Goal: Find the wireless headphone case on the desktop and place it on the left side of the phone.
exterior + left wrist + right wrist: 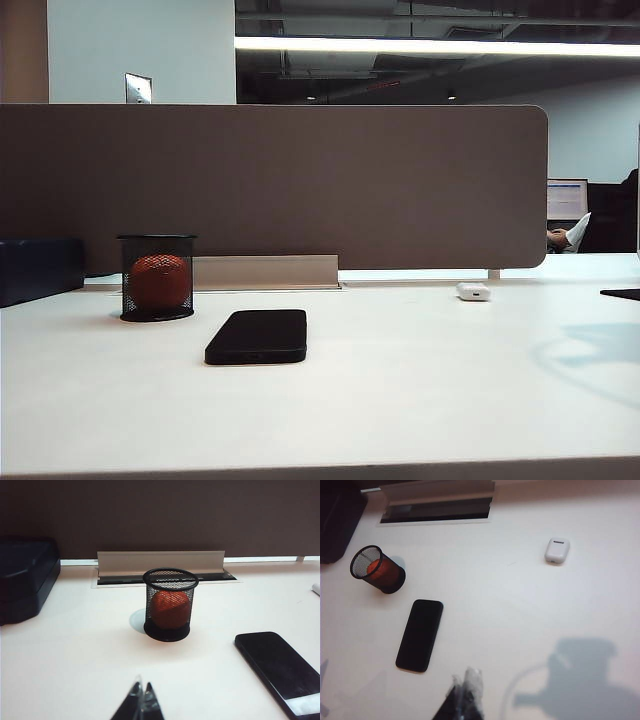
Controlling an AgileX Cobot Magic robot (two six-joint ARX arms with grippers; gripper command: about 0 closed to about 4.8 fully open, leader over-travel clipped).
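I see the desk (420, 390), the phone (256, 337) lying flat beside the mesh cup (157, 277), the headphone case (473, 291) well right of it near the partition (300, 180). Left gripper (141, 697) and right gripper (466, 692): both closed, empty, hovering.

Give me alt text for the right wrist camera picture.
Seen from above, the shut right gripper hangs over a white desktop, with a black phone, a black mesh cup and a white wireless headphone case lying apart.

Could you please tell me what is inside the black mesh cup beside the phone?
An orange ball sits inside the black mesh cup, visible through the mesh. Its underside and the cup's floor are hidden by the solid base ring.
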